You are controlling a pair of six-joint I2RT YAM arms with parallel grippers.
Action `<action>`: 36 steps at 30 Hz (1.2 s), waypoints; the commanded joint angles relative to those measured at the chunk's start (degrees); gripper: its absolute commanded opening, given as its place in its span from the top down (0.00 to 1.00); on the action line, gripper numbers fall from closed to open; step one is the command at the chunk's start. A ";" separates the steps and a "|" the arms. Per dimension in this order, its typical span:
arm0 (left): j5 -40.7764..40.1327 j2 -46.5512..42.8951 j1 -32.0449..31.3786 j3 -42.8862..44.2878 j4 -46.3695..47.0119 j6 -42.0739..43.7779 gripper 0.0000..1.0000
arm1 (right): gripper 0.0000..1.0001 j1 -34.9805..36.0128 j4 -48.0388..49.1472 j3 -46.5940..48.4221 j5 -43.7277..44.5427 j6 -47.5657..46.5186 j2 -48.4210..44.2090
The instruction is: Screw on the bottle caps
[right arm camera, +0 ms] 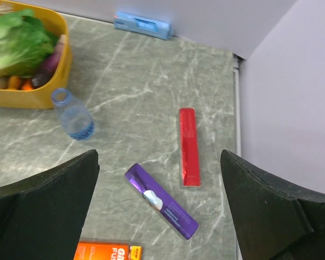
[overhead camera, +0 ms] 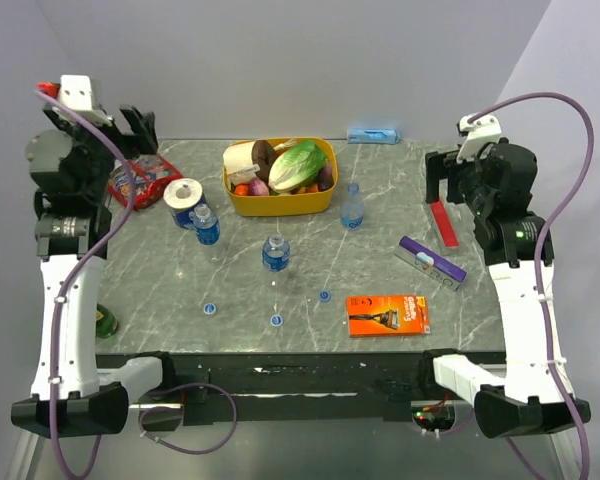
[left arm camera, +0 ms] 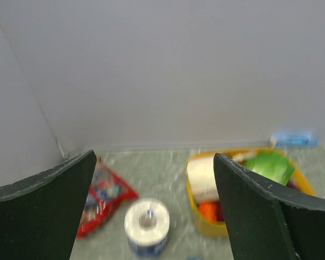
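Note:
Three small clear bottles with blue labels stand uncapped on the grey marble table: one at the left (overhead camera: 207, 224), one in the middle (overhead camera: 275, 252), and one by the yellow tub (overhead camera: 352, 208), which is also in the right wrist view (right arm camera: 73, 116). Three tiny blue bottle caps lie nearer the front edge, at the left (overhead camera: 210, 308), in the middle (overhead camera: 276, 320) and to the right (overhead camera: 324, 296). My left gripper (overhead camera: 138, 128) (left arm camera: 154, 157) is open and raised over the back left corner. The right gripper (overhead camera: 450, 185) (right arm camera: 160, 154) hangs open above the right side. Neither holds anything.
A yellow tub (overhead camera: 280, 205) of vegetables stands at the back centre. A white and blue roll (overhead camera: 184, 200) and a red snack bag (overhead camera: 130, 185) lie at the back left. On the right lie a red stick (overhead camera: 443, 225), a purple box (overhead camera: 430, 262) and an orange razor pack (overhead camera: 387, 313). A blue packet (overhead camera: 372, 135) rests by the wall.

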 commanded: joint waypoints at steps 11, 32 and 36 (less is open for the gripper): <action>8.55 -12.83 0.07 -23.90 -7.58 -0.03 0.04 | 0.02 25.16 -14.68 1.55 -29.26 -24.75 0.11; 14.97 -21.98 0.07 -28.04 -16.20 6.29 0.04 | 0.18 42.60 -1.75 18.25 -19.15 -12.45 34.91; 14.97 -21.71 0.16 -28.04 -15.59 5.94 0.04 | 0.19 43.04 -2.02 18.43 -20.12 -12.36 36.59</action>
